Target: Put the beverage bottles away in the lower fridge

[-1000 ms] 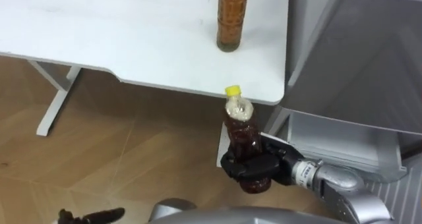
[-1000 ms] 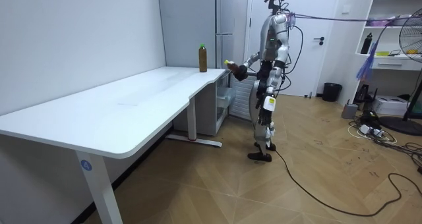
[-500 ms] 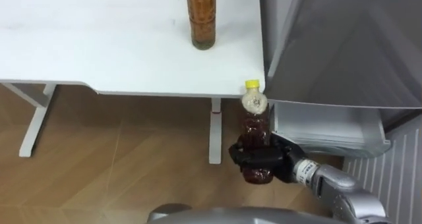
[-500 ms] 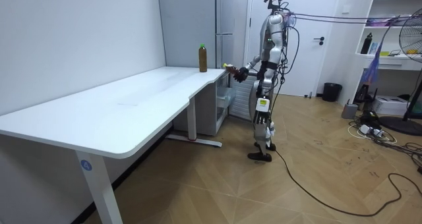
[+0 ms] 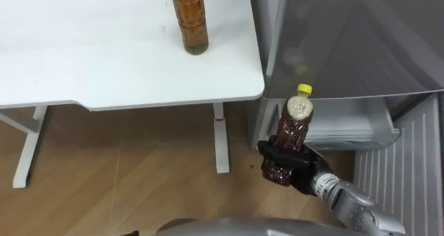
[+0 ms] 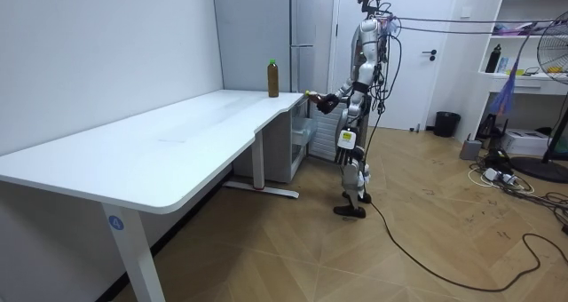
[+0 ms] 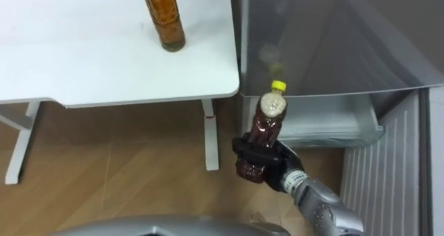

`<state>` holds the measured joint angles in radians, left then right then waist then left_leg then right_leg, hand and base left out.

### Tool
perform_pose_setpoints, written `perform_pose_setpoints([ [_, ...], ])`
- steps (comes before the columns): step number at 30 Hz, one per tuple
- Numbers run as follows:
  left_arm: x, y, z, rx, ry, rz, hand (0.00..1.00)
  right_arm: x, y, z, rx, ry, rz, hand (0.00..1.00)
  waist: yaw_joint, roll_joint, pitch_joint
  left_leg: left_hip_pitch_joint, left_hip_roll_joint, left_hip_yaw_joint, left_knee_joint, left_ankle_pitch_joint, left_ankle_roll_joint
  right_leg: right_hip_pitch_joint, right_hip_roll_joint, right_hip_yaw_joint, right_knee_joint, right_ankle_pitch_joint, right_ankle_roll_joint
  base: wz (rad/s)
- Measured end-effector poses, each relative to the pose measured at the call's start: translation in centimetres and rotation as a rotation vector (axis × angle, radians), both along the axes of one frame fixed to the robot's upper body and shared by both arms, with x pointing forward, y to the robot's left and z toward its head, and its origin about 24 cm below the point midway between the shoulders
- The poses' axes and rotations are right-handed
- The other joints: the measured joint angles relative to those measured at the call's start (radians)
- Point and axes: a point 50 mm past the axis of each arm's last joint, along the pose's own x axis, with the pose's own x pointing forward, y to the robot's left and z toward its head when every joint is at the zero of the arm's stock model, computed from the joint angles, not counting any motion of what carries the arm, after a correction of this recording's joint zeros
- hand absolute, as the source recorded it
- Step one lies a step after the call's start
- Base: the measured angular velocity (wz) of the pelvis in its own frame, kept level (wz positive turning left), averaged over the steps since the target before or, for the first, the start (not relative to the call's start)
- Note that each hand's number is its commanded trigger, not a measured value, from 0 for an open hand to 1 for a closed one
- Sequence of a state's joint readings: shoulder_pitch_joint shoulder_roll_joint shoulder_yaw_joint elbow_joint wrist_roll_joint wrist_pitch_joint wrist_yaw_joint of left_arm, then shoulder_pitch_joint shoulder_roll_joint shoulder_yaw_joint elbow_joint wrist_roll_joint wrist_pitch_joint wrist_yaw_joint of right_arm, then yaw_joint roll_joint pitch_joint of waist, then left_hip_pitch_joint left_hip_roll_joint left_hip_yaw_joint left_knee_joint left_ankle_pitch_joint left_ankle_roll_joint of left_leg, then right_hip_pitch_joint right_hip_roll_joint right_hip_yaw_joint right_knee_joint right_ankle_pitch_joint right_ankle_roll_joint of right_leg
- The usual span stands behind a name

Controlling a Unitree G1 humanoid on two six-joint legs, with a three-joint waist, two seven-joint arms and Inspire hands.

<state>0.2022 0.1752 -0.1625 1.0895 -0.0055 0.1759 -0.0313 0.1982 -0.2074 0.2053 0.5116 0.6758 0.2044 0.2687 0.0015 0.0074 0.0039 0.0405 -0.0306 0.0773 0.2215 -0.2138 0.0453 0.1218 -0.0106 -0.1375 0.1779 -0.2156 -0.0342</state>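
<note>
The right hand (image 5: 300,172) clasps its fingers (image 5: 281,155) round the yellow-capped bottle (image 5: 294,121), tipped well over beside the worktop (image 5: 104,62) corner, cap leaning toward what looks like the open lower fridge drawer (image 5: 350,121) just beyond.

- An office-like workroom, lightly furnished, with a wooden floor (image 6: 399,249).
- A long white worktop (image 6: 177,133) on a desk frame runs along the left wall.
- A tall grey fridge (image 6: 253,35) stands in the far corner beside a white door (image 6: 426,53).
- On the right are white shelves (image 6: 532,35), a standing fan (image 6: 559,71) and a small bin (image 6: 446,123).
</note>
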Motion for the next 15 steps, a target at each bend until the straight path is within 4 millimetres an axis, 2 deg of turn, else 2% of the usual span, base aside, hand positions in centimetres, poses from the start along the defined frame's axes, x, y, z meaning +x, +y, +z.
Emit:
perform_pose_setpoints([
  [7,-0.18,0.05,0.0,0.0,0.004,0.003,0.0,-0.73,-0.15,-0.77,-0.037,0.058,-0.062,1.0,-0.017,-0.002,0.0011,0.003,0.001,0.002,0.0,0.0,0.0,-0.005,0.001,0.004,0.008,0.0,0.0,0.0],
  [15,-0.4,0.02,-0.01,-0.001,0.007,0.004,0.0,-0.1,-0.31,-0.31,0.082,0.06,-0.268,1.0,-0.023,0.0,-0.0005,0.003,0.001,0.006,0.001,0.0,0.0,-0.011,0.007,0.01,0.009,0.0,0.0,-0.02],
])
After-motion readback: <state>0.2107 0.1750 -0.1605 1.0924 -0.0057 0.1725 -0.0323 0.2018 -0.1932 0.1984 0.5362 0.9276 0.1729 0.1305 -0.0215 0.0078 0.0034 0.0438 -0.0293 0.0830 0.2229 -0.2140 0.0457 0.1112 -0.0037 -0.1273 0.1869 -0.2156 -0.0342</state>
